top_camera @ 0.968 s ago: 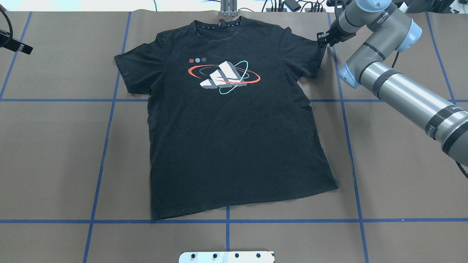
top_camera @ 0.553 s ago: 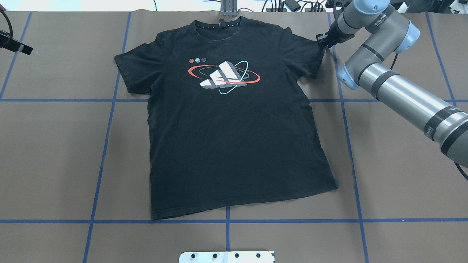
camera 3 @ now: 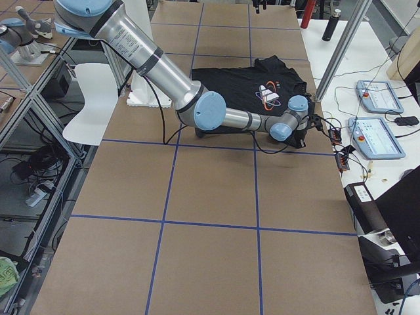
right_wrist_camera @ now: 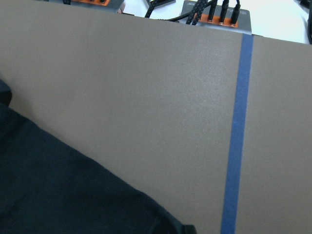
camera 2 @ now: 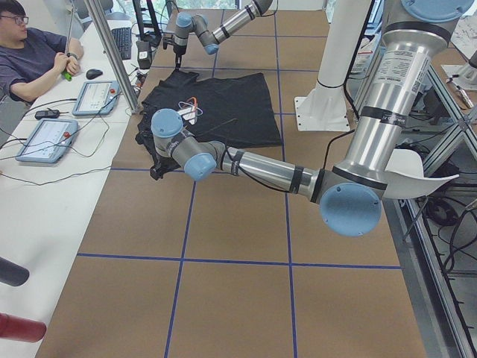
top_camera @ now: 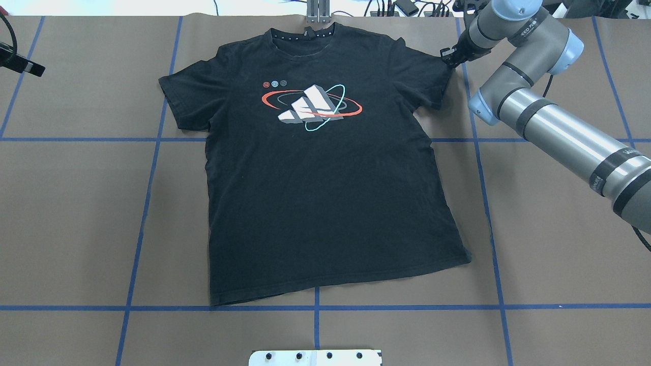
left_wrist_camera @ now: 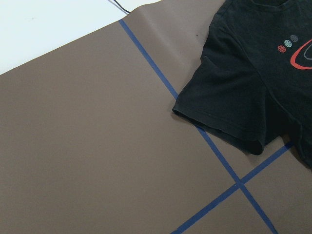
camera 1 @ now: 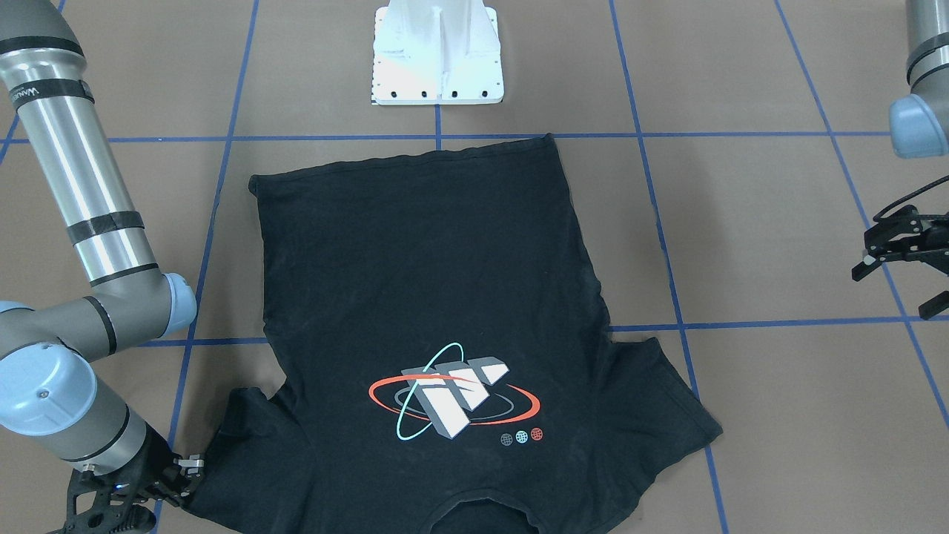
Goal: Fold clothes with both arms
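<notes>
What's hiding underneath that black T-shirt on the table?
Under the T-shirt is the brown table cover. Its blue tape lines run in beneath the cloth and come out again. Anything else beneath is covered, though the shirt lies flat.

silver-grey tubular arms (top_camera: pixel 559 133) with light blue joint caps (camera 1: pixel 44 386) and black bands (camera 1: pixel 104 221).

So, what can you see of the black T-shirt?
The black short-sleeved T-shirt lies flat and unfolded on the brown table, print up, collar away from the robot. Its cloth looks soft and slightly wrinkled. The chest bears a white-grey block graphic with orange-red and cyan rings, three small dots beside it. The right end effector is at one sleeve's edge; whether it grips is unclear.
</notes>
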Controlling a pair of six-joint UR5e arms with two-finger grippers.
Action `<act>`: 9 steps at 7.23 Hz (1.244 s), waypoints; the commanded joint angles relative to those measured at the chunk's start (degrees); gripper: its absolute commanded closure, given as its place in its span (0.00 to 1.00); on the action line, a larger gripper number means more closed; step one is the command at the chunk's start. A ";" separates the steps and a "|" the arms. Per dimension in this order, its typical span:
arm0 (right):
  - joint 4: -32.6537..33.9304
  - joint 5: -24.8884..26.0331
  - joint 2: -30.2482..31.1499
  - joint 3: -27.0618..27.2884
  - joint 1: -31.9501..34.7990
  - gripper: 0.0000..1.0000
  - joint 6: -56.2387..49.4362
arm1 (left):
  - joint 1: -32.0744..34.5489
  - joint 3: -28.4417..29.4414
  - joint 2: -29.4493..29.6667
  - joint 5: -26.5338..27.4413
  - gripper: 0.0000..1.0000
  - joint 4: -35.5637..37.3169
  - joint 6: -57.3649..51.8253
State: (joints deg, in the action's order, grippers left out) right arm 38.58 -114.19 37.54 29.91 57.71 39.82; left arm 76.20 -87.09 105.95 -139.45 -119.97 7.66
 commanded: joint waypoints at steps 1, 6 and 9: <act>0.00 -0.25 0.16 0.76 0.99 1.00 0.00 | 0.00 -0.01 -0.05 -0.03 0.00 0.00 -0.01; 21.06 0.10 3.25 22.02 -1.63 1.00 0.87 | -0.17 2.61 -0.05 0.06 0.00 -3.59 0.08; 25.45 3.44 -3.41 21.68 -5.32 1.00 11.14 | -0.26 3.33 -0.05 0.06 0.00 -4.66 0.08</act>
State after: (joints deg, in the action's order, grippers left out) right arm 60.85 -112.00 37.34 51.61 53.96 47.37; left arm 75.97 -83.94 105.91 -139.40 -124.40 7.77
